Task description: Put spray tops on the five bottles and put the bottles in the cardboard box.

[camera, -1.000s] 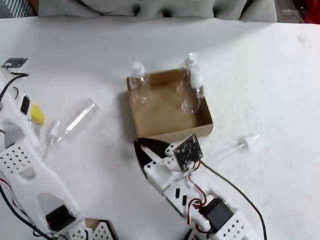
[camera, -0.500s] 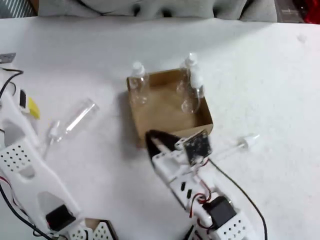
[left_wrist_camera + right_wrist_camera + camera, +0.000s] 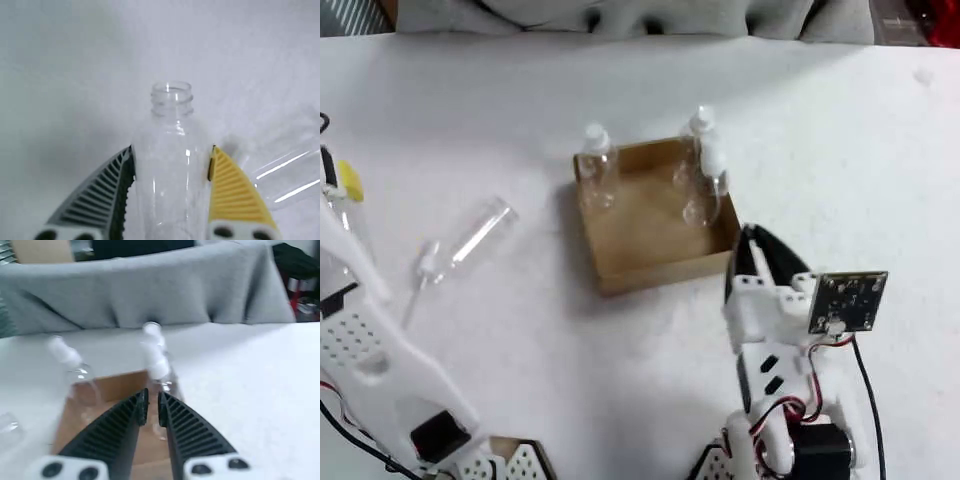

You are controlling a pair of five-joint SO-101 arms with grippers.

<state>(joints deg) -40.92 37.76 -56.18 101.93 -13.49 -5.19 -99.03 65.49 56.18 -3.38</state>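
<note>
— Between the grey finger and the yellow finger of the left gripper, what?

— Clear bottle, neck pointing away from the wrist, mouth open, no top on it. Pressed from both sides, so a pincer holding this bottle, over the left edge of the white table.

— And the cardboard box?

— Near the middle of the table, open side up. Inside, three bottles standing, each with a spray top: far-left bottle in one corner, far-right bottle in another, third bottle just beside it along the right wall.

— Outside the box?

— Lying bottle well to the left, uncapped, with a loose spray top just beside one end.

— Right gripper?

— Just beside the box's near right corner, pointing at it. Black fingers almost together, only a thin slit, nothing between them.
</note>
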